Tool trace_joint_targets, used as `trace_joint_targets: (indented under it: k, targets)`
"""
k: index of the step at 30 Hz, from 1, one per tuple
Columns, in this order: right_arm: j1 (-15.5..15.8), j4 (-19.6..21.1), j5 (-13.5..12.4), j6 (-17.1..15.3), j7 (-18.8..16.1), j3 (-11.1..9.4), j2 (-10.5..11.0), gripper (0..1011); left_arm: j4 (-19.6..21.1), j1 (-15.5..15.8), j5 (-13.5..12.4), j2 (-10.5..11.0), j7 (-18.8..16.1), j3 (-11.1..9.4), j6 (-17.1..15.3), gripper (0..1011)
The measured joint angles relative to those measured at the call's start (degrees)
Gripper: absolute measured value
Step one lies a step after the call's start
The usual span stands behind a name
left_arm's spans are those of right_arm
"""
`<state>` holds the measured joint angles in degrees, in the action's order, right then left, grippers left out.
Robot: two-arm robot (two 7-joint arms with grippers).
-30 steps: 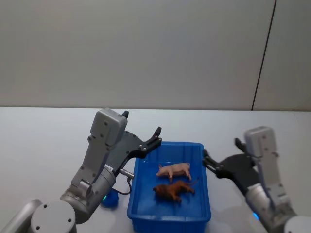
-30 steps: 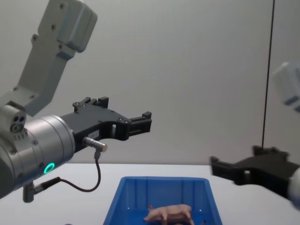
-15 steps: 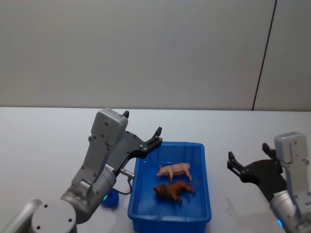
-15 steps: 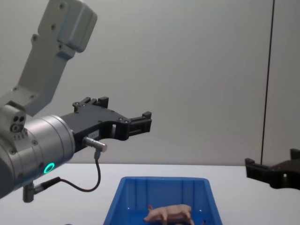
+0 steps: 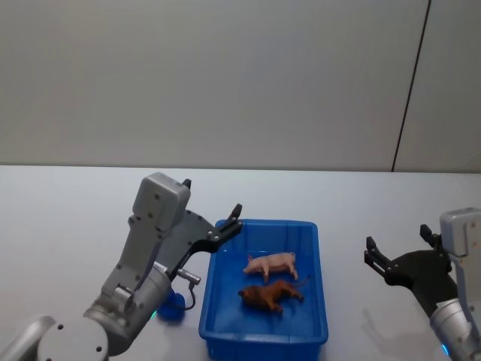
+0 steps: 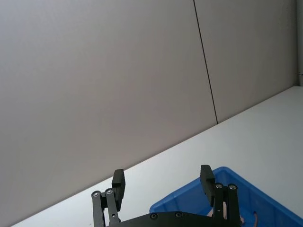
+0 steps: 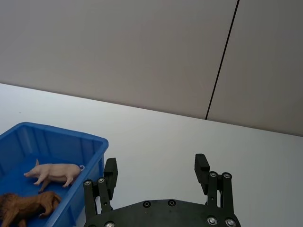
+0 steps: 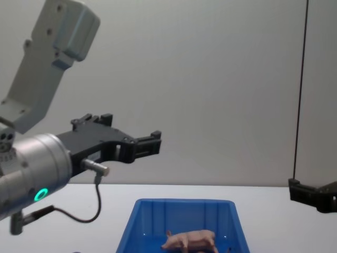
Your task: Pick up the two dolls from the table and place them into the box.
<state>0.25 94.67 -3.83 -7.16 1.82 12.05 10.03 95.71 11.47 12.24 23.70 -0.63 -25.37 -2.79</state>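
Pig [image 5: 270, 264] and brown doll [image 5: 269, 294] lie inside box [image 5: 259, 338]: 4 o'clock from released left gripper [image 6: 162, 176], 9 o'clock from released right gripper [image 7: 156, 164]

Head cam high, chest low, 2 wrist fwd; box [image 5: 267, 223] in all 4.

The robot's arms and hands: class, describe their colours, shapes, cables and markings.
The left arm and right arm have boxy light-grey casings. The left hand and right hand are black, each with two screw-studded fingers. The left wrist is a silver cylinder with a green ring light and a looping black cable.
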Motion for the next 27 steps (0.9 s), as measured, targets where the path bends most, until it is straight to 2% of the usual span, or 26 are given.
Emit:
trace_joint_targets:
  k: [9,16,27]
  targets:
    - [0.3,0.3,-0.2,-0.1,0.2,-0.2,0.2,1001,1.6,-2.4,2.5,2.1,-1.3,0.9,-1.9,1001]
    - [0.4,0.5,-0.3,-0.1,0.3,-0.2,0.3,1001,1.9,-4.5,6.0,3.9,-1.7,1.8,-2.8,1001]
    - [0.5,0.6,-0.3,-0.1,0.4,-0.3,0.4,1001,-0.6,-5.7,11.0,5.0,-0.7,3.1,-3.5,1001]
